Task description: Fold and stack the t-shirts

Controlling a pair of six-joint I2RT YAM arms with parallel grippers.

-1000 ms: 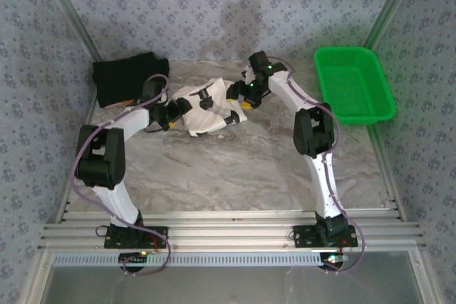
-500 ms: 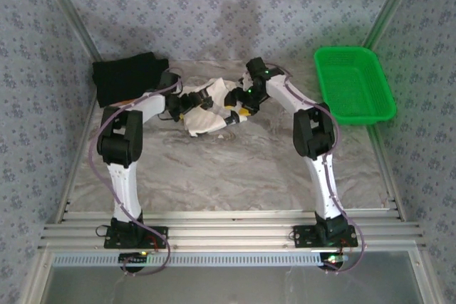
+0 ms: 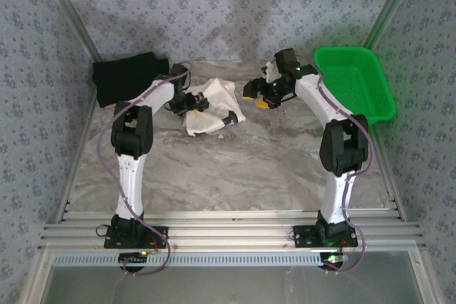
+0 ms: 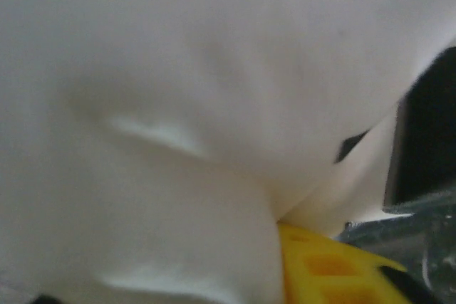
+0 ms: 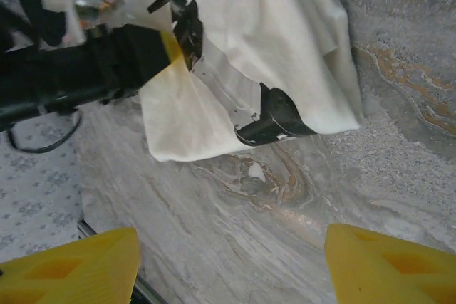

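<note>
Cream shirt (image 3: 214, 99) bunched, left fingers (image 4: 324, 270) at it (right fingers (image 5: 75, 270) spread)

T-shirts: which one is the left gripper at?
The cream-white t-shirt, crumpled between the arms; the left gripper touches its left side. The black t-shirt lies apart in the far-left corner.

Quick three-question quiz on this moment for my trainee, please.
1. True or false: the black t-shirt lies in the green basket.
2. The right gripper is: A shut on cloth; B open over the table; C inside the basket.
3. Fill in: the left gripper is against the ____ t-shirt.
Key: 1 false, it lies at the back left corner. 2 B. 3 cream-white t-shirt.
</note>
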